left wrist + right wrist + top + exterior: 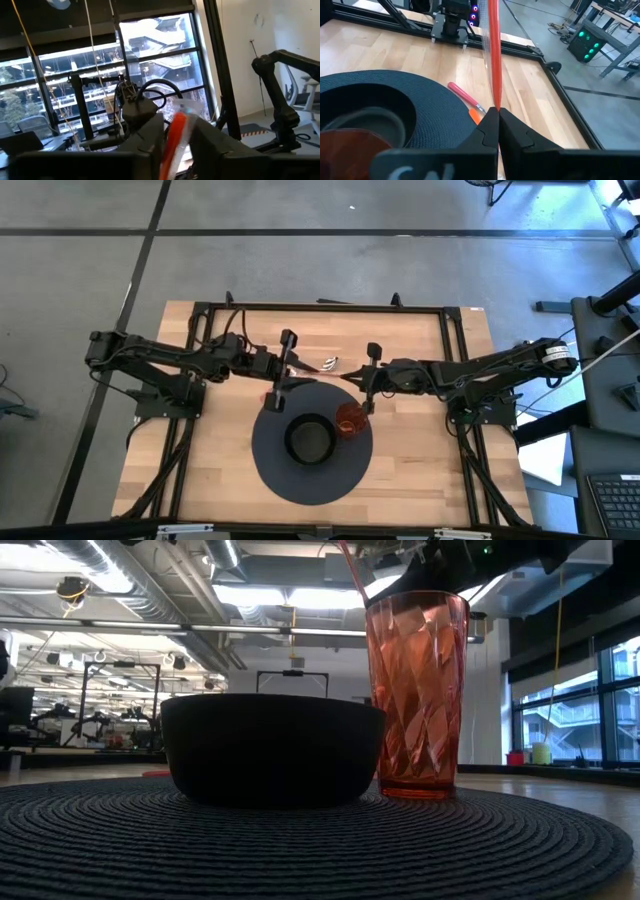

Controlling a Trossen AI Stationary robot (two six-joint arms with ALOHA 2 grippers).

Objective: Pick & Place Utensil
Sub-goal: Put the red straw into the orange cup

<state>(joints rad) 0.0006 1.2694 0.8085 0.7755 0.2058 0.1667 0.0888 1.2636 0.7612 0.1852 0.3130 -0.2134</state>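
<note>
R pincer (498, 117): its 2 fingers are fully together and pinch the lower end of a thin red utensil (493, 50). The utensil slants across towards the L pincer, straight out from the tips, w/ a clear wrapper or film along it. My judgement: it is held at the end so the L pincer can take its other end; the red cup (417, 690) is just beside this pincer, on the near edge of the round mat (300, 850). In the low view a thin red line shows above and behind the cup rim, probably the same utensil; it is not yet inside.

L pincer (281, 370): narrow, not wide open, w/ the other end of the same red utensil (172, 137) in the gap between its 2 fingers; both fingers seem to touch or nearly touch it. How firm the grip is, if there is one yet, I cannot say. This pincer is close to the R pincer, facing it across a short gap.

The black bowl (272, 745) is in the mat centre, touching or almost touching the cup, between and a bit in front of the 2 pincers.

1 more pink-red utensil (462, 95) lies flat on the counter (380, 50), just beyond the R pincer tips, at the mat edge. Some silver pieces (328, 364) lie between the 2 pincers; what kind, too small to tell.
</note>
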